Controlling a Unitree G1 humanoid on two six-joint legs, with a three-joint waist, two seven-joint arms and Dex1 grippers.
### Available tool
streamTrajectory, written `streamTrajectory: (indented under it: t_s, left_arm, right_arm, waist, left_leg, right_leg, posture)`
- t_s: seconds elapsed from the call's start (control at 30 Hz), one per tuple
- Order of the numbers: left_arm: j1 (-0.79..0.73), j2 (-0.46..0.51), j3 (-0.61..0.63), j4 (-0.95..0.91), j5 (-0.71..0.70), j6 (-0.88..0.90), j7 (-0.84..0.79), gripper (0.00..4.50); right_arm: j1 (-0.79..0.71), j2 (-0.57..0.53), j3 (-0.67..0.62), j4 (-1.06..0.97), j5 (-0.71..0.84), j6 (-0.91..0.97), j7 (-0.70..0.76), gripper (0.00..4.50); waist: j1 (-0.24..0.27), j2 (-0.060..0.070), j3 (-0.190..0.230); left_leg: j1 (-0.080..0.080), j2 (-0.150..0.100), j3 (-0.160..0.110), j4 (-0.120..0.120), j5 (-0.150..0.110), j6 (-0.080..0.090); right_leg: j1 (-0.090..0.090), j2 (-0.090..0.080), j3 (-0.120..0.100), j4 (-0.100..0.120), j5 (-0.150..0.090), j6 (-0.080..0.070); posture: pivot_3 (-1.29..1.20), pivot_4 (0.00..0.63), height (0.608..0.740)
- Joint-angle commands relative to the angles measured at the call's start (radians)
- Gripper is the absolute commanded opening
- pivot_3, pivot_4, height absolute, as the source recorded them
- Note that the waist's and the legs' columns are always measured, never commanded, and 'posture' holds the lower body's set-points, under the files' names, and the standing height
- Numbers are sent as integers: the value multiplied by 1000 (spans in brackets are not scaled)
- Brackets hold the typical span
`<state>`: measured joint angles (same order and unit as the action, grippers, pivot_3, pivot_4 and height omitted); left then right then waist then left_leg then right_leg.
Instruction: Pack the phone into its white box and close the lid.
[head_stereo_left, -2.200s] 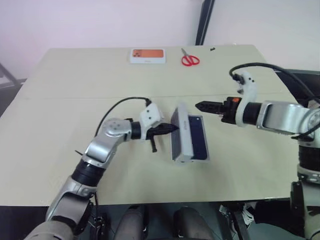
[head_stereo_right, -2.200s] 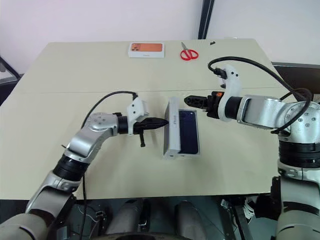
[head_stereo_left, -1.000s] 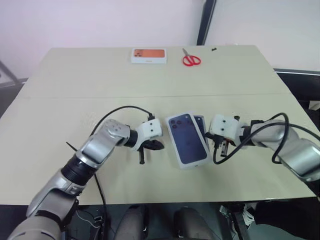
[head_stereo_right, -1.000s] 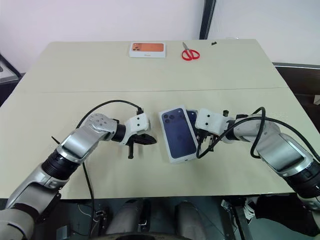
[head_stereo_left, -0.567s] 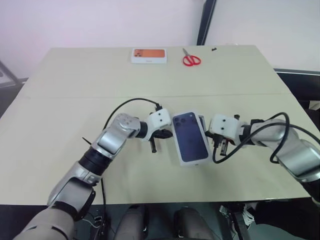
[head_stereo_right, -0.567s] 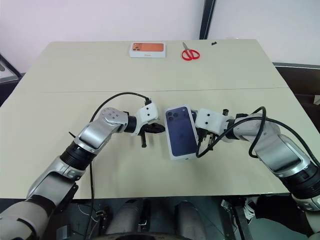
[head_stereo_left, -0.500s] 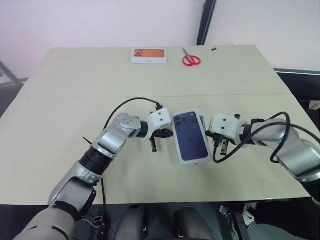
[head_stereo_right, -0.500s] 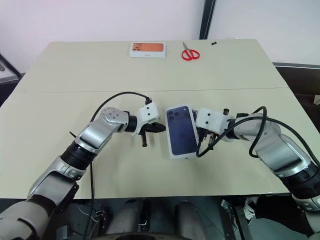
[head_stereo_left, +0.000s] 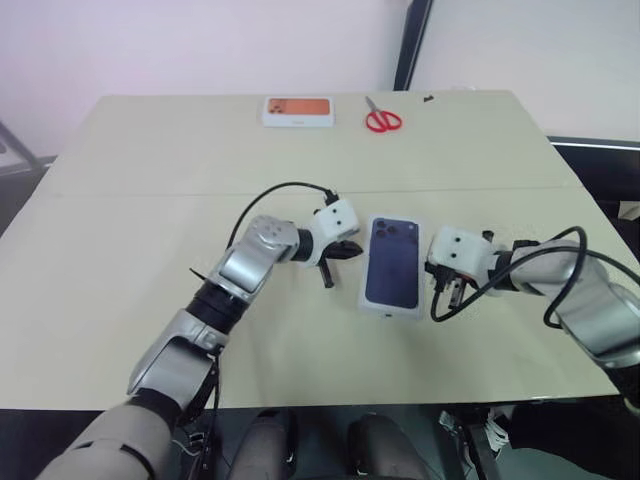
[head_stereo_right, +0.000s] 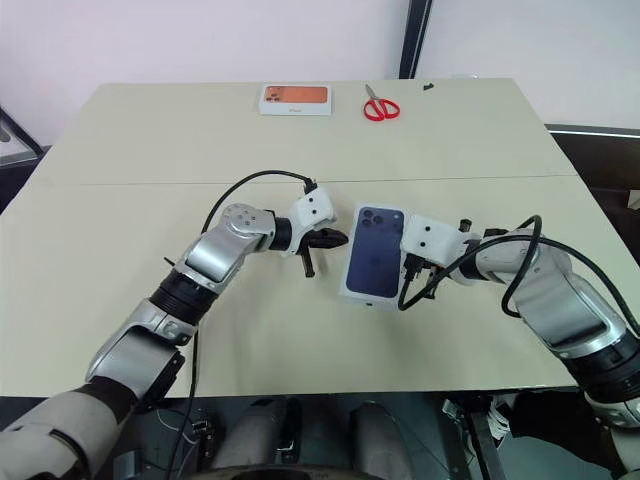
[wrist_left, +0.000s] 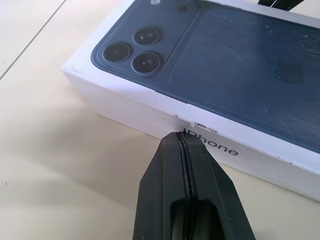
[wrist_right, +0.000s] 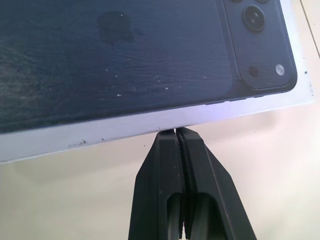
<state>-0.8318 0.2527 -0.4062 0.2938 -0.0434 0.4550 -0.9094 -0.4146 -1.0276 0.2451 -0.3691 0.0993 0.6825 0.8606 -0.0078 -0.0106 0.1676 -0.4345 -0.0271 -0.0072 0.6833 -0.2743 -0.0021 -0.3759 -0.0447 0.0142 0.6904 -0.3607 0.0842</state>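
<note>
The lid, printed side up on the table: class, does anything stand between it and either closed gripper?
Nothing visible does. The left gripper, shut, has its tip against one long side wall of the lid. The right gripper, also shut, meets the opposite long edge. Only bare table lies around them.

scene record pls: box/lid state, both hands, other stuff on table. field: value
lid: printed face up, lying flat on the table, seated over the box
left hand: shut, tips at the lid's side wall by the printed word
right hand: shut, tips at the lid's opposite long edge
held: nothing in either hand
far edge: orange-topped box, red scissors
</note>
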Motion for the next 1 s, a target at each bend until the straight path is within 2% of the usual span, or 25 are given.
streamTrajectory:
  t_s: [0.03,0.67,1.0]
  left_arm:
    - [-23,-34,2,-44,-13,-17,-16,0]
    - [37,44,21,-125,-1,32,-37,0]
    - [27,22,50,-105,-8,38,-19,0]
  right_arm:
    - [-12,20,-39,-33,-5,-10,-5,59]
    - [6,41,-48,-8,-48,-23,8,59]
    - [-2,54,-50,6,-57,-27,6,59]
  waist:
    - [0,0,0]
    - [0,0,0]
    - [0,0,0]
  left_leg:
    - [0,0,0,0,0,0]
    - [0,0,0,0,0,0]
    - [0,0,0,0,0,0]
  right_leg:
    - [0,0,0,0,0,0]
    - [0,0,0,1,0,0]
    - [0,0,0,1,0,0]
  posture:
    - [0,150,740]
    - [0,150,740]
    - [0,150,740]
